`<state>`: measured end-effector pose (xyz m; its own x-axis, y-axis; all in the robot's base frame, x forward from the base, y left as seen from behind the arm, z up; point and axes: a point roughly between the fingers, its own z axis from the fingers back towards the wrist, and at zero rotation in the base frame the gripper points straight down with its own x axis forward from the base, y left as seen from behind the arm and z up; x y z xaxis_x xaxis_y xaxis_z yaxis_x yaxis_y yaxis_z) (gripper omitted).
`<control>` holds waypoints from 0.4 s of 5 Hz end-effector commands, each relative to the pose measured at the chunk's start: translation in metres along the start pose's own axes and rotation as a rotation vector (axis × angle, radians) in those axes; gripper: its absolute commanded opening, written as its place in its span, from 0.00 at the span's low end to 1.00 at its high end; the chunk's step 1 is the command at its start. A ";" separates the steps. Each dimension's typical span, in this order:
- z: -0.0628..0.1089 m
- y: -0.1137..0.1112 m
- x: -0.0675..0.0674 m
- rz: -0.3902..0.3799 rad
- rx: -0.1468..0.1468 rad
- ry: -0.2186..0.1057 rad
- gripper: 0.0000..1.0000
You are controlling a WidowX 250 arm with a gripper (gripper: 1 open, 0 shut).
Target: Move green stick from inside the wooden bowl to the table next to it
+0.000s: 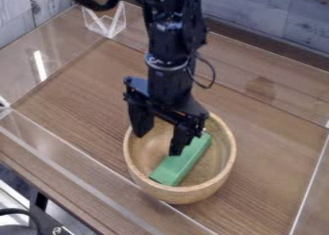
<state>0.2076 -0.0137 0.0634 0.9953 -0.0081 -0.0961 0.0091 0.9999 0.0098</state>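
The green stick (179, 164) lies slanted inside the wooden bowl (221, 174), which rests on the brown table (77, 90). My gripper (164, 128) hangs open over the bowl's far-left part, its fingers pointing down. One fingertip (188, 137) reaches just to the stick's upper end; the other stands over the bowl's left rim. Nothing is held between the fingers. The black arm hides part of the bowl's far rim.
Clear acrylic walls (52, 143) border the table on the left, front and right. A small clear bracket (106, 22) stands at the back left. Bare tabletop stretches left of the bowl and behind it on the right.
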 end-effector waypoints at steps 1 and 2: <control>0.004 -0.009 0.004 0.018 -0.010 -0.058 1.00; 0.004 -0.016 0.006 0.028 -0.020 -0.077 1.00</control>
<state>0.2093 -0.0292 0.0586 0.9981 0.0193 -0.0579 -0.0196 0.9998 -0.0043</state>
